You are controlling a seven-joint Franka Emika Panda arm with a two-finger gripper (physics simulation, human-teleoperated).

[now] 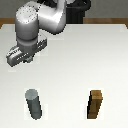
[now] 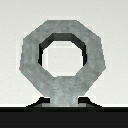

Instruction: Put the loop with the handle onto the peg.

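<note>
The loop with the handle (image 2: pixel 62 60) fills the wrist view: a grey ring with a round hole, its short handle running down between my fingers. My gripper (image 2: pixel 64 103) is shut on that handle. In the exterior view the gripper (image 1: pixel 24 60) hangs over the table toward the exterior view's left, and the hand hides the loop there. The peg (image 1: pixel 34 103), a dark grey upright cylinder, stands nearer the front edge, a little to the exterior view's right of the gripper and well apart from it.
A brown wooden block (image 1: pixel 96 104) stands upright near the front on the exterior view's right. The white table (image 1: pixel 75 60) spreads under everything, and the arm's base sits at its far edge.
</note>
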